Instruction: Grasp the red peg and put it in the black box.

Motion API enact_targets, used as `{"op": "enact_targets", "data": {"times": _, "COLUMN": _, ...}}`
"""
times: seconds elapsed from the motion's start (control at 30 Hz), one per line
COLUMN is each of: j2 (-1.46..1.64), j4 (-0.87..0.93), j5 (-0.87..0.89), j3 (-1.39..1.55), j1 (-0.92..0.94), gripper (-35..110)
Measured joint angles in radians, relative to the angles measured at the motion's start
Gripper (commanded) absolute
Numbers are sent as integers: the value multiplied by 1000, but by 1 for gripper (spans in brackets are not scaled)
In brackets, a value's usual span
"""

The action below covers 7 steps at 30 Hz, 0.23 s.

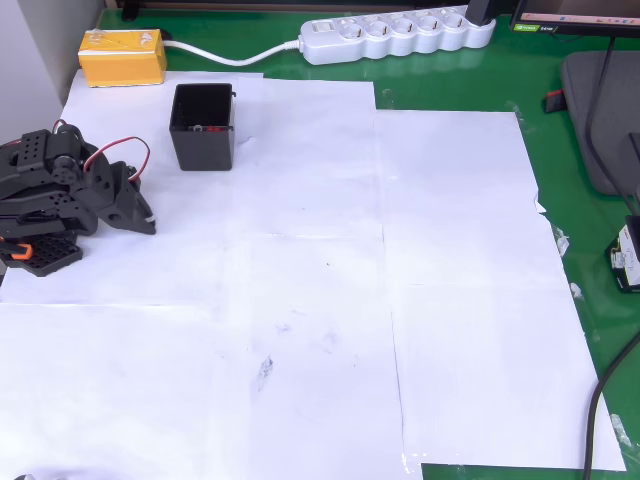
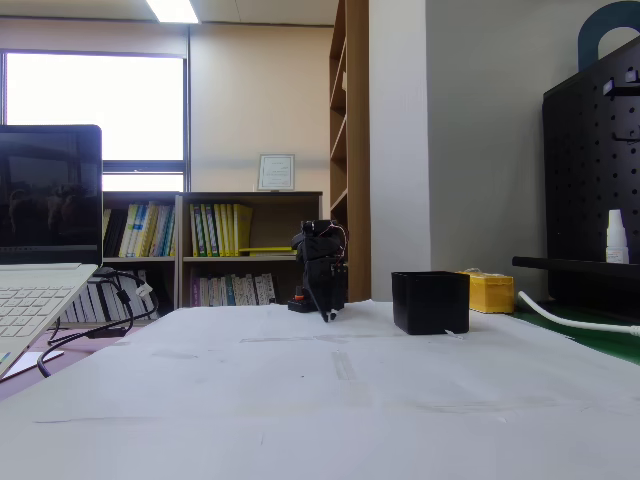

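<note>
The black box stands open-topped on the white paper at the upper left, and it is right of the arm in the fixed view. A tiny red spot, which looks like the red peg, lies inside it near the front wall. My gripper rests folded back at the left edge, below and left of the box, with its fingers drawn together to a point and nothing between them. In the fixed view the gripper points down at the table, well clear of the box.
A yellow block sits behind the box, and a white power strip with its cable lies along the far edge. White paper sheets cover a green mat. A laptop stands at the left of the fixed view.
</note>
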Motion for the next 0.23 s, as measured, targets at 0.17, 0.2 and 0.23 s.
{"op": "enact_targets", "data": {"times": 0.17, "j2": -5, "j4": 0, "j5": 34, "j3": 0, "j1": 0, "gripper": 1}}
{"op": "enact_targets", "data": {"times": 0.2, "j2": -5, "j4": 0, "j5": 37, "j3": 0, "j1": 0, "gripper": 1}}
{"op": "enact_targets", "data": {"times": 0.23, "j2": -5, "j4": 0, "j5": 35, "j3": 0, "j1": 0, "gripper": 1}}
